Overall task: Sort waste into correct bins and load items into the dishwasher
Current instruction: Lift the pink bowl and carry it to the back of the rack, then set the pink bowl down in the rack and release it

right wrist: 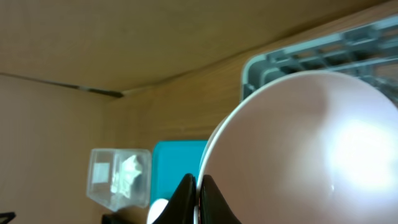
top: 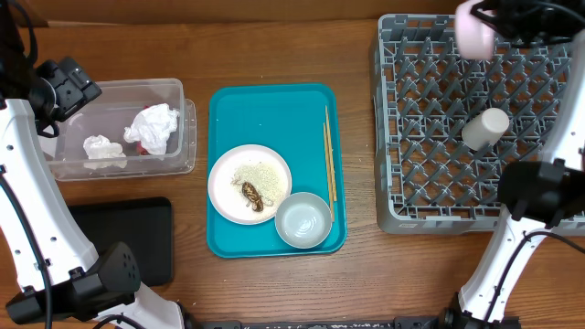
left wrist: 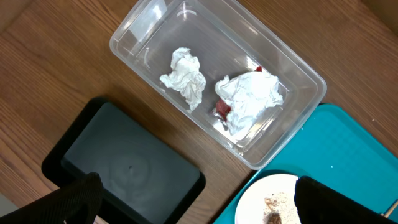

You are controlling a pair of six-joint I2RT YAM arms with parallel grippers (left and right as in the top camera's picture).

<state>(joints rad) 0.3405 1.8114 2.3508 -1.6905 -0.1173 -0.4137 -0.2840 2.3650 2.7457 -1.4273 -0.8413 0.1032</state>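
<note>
Now, with right jaws pinching the rim of the small pink bowl (top: 475,32) above the far edge of the dish rack (top: 430,137) and left jaws wide, you are loading; next, probably, lower it inside.

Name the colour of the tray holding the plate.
The tray is teal; the overhead view shows it best.

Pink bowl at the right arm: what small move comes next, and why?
Probably lower the pink bowl onto free pegs of the dish rack, clear of the white cup: the right fingers pinch its rim, and it hangs over the rack's far edge.
</note>
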